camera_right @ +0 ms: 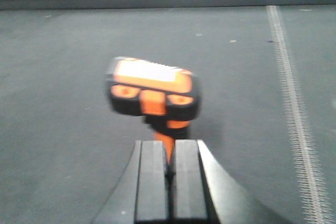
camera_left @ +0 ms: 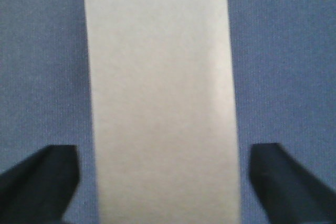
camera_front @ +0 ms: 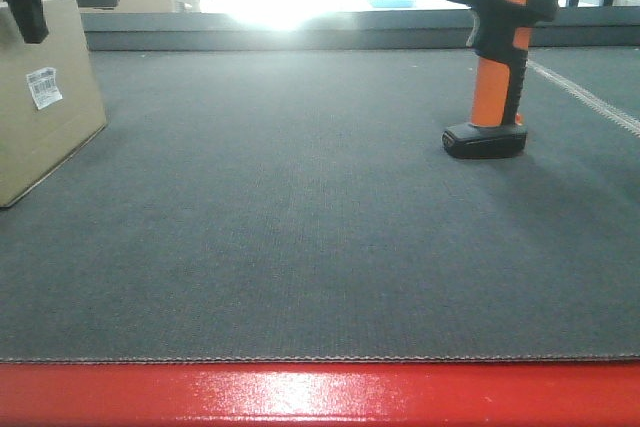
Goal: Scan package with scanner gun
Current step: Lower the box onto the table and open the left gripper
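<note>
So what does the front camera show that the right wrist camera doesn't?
Only the front view shows the cardboard box with its white label, the left gripper above it, and the scanner's whole upright side profile down to its black foot. Only the right wrist view shows the right gripper, shut, in front of the scanner. Both show the scanner and the dark mat.

Left gripper [camera_left: 163, 182]: two matte black fingers [camera_left: 39, 182] with blunt, wedge-shaped tips enter at the lower corners of the left wrist view; a black part of it also shows at the upper left of the front view. Right gripper [camera_right: 168, 182]: two flat black rectangular pads [camera_right: 152, 179] at bottom centre of the right wrist view, backed by dark grey flaring shells. No cables, screws or markings visible.
</note>
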Controlling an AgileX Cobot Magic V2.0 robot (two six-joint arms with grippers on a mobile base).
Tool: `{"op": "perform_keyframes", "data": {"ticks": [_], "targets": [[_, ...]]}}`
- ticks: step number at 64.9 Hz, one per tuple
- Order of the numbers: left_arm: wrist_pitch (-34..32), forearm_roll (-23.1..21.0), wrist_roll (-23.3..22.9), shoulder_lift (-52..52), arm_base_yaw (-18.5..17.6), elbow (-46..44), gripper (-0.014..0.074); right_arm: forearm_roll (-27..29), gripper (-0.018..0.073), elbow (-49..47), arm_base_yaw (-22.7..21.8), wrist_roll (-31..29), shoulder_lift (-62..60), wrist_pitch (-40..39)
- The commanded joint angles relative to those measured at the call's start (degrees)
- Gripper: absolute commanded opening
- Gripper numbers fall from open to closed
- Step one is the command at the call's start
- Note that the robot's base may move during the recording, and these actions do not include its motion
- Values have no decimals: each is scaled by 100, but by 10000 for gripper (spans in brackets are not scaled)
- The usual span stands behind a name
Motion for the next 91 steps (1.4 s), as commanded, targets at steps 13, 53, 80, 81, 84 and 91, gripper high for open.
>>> {"op": "perform_keyframes", "data": {"ticks": [13, 53, 80, 81, 84, 91], "targets": [[109, -31, 119, -502, -92, -61, 587, -756, -154, 35, -762, -41, -40, 153], [-1936, -108, 118, -3248, -232, 2241, -110, -811, -154, 1330, -762, -41, -792, -192], [-5396, -61, 118, -5923, -232, 6140, -111, -962, -154, 2194, -750, -41, -1855, -522], [-5553, -61, 118, -6049, -232, 6319, -111, -962, -154, 2236, -750, -41, -1955, -522], [-5839, -78, 118, -6299, -232, 6709, -111, -962, -154, 2301, -750, -41, -2176, -522], [-6287, -108, 118, -6939, -232, 7429, -111, -962, -154, 2424, -750, -41, -2820, -407]]}}
